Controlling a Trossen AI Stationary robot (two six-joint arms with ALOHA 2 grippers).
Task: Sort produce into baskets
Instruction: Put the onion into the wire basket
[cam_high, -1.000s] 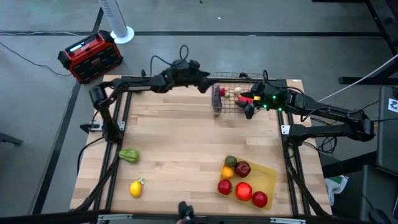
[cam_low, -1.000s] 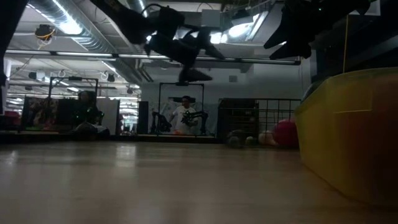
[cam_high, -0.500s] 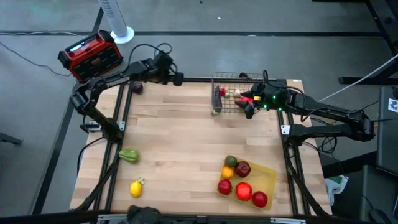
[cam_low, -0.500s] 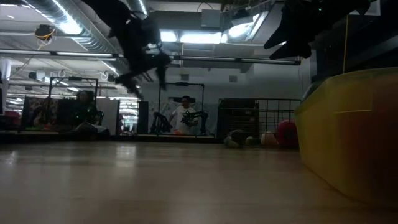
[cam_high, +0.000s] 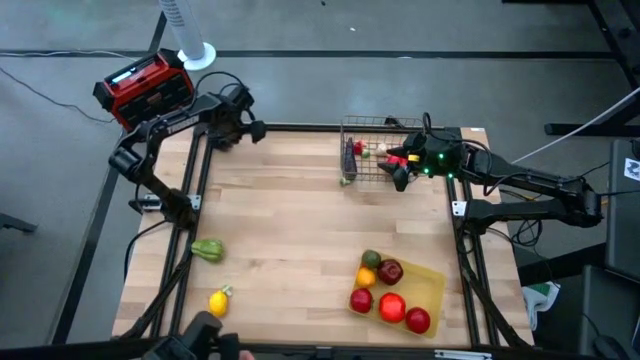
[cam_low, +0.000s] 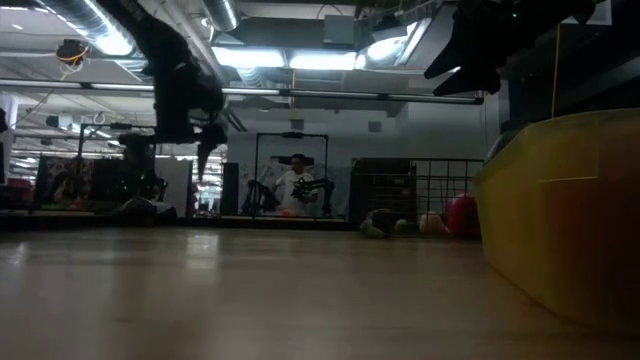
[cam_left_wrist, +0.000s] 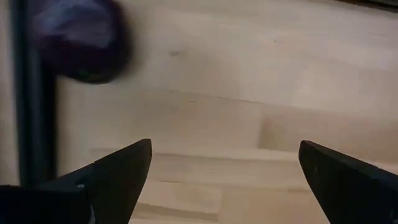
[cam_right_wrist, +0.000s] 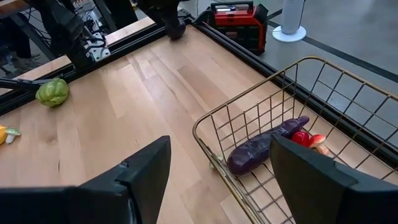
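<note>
My left gripper (cam_high: 256, 131) is open over the table's far left corner; its wrist view (cam_left_wrist: 225, 149) shows bare wood between the fingers and a blurred dark purple piece of produce (cam_left_wrist: 81, 37) beside the black frame rail. My right gripper (cam_high: 398, 172) hovers open and empty at the wire basket (cam_high: 372, 150), which holds a purple eggplant (cam_right_wrist: 267, 146) and a red pepper (cam_right_wrist: 305, 138). The yellow tray (cam_high: 432, 283) at the near right holds red apples, an orange and a green piece. A green pepper (cam_high: 207, 250) and a lemon (cam_high: 219, 301) lie on the table's left.
A red-and-black box (cam_high: 145, 90) and a white fan base (cam_high: 196, 56) stand on the floor beyond the far left corner. A person shows at the near edge (cam_high: 205, 338). The table's middle is bare wood (cam_high: 300, 220).
My left gripper has swung from beside the wire basket along the far edge toward the table's far left corner, coming lower in the low view. My right gripper has kept still.
</note>
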